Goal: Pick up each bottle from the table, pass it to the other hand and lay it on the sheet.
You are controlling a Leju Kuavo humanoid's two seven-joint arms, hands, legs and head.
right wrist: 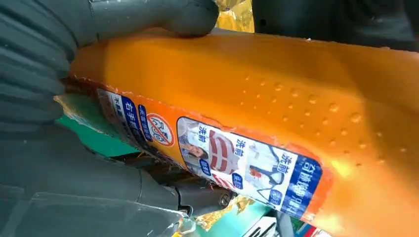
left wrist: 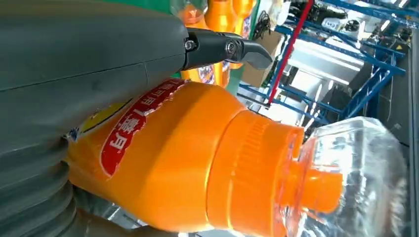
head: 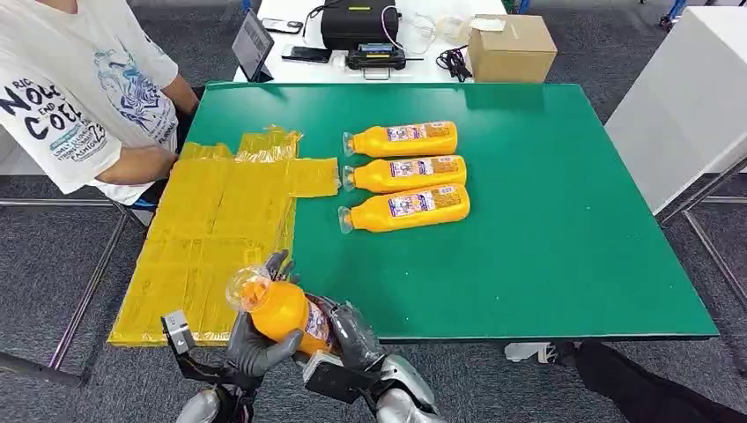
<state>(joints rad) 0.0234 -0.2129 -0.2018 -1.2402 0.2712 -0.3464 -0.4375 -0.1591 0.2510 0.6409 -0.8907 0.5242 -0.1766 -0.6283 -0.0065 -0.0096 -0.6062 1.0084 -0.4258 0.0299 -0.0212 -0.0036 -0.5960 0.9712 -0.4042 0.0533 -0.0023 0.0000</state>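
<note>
we see an orange bottle (head: 284,310) with a clear cap held off the near edge of the green desk (head: 564,238), just beside the near end of the yellow sheet (head: 207,233). both hands grip it at once: our left hand (head: 255,339) wraps the body from below, fingers curled up toward the neck, and our right hand (head: 351,333) clasps the labelled lower part. in the left wrist view the thumb lies along the bottle's shoulder above the red label; in the right wrist view the thumb presses over the side above the blue-and-white label.

three more orange bottles lie side by side on the desk, caps toward the sheet: the far one (head: 403,138), the middle one (head: 405,173), and the near one (head: 405,208). a person (head: 79,88) in a white printed t-shirt stands at the far left corner. beyond the desk a white table carries a cardboard box (head: 511,46) and dark electronics.
</note>
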